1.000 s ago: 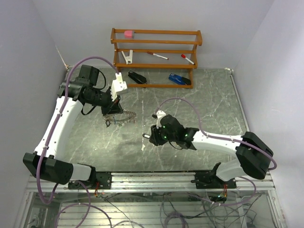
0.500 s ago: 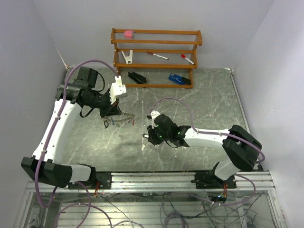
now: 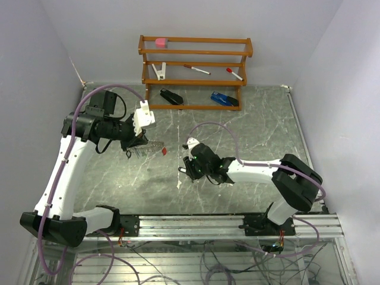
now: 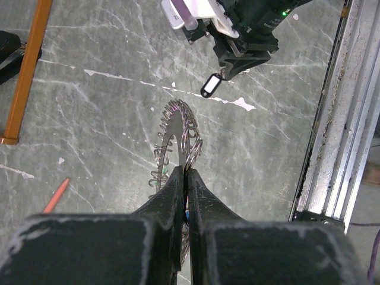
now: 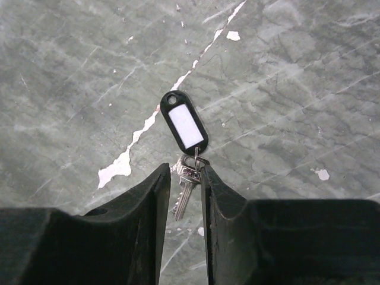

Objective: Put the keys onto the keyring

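Left end effector (image 4: pixel 186 173): my fingers are pressed together, pinching the near edge of the keyring (image 4: pixel 191 139).
Keyring position: held out ahead of my left fingers over the tabletop (image 3: pixel 255 130), left of centre, its rim fringed with small metal loops (whether its far edge rests on the surface, I cannot tell).
Right end effector (image 5: pixel 185 178): open to a narrow gap, about to pinch the black-tagged key (image 5: pixel 183 199) by its small ring and head. The black tag (image 5: pixel 186 126) lies on the tabletop beyond my fingertips.
Separation: key and keyring are near one another but apart, with bare tabletop between them.
Other item: a small red piece (image 3: pixel 164 151) hangs from the keyring (too small to identify).
Done: only the keyring is secured, in my left end effector.
Outstanding: this key is not yet threaded. In my judgement it must be brought to the hoop, aligned with the wire and worked on.
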### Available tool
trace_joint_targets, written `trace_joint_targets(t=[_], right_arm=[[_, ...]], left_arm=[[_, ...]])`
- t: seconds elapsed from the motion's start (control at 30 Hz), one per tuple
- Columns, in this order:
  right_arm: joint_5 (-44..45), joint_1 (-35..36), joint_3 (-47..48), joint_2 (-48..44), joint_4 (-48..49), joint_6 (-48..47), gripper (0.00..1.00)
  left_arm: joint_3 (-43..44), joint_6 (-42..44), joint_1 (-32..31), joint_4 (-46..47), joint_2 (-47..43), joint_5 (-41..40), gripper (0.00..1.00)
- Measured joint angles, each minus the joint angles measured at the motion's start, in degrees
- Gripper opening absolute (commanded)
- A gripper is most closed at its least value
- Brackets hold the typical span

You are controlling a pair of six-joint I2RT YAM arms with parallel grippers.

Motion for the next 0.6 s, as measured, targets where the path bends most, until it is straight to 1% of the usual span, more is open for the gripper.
trace_joint_targets(t=[0.23, 0.5, 0.6], right_arm=[[0.66, -0.15, -0.46, 1.57, 1.2, -0.7, 0.24], [0.85, -0.7, -1.2, 1.97, 2.97, -1.29, 0.15], [0.85, -0.81, -1.42, 2.29, 3.43, -1.42, 0.13]], left_arm=[[0.2, 0.42, 0.0, -0.31, 0.0, 0.04, 0.07], [0.35, 0.61, 0.0, -0.5, 0.0, 0.04, 0.07], [0.46, 0.68, 0.0, -0.52, 0.02, 0.07, 0.07]])
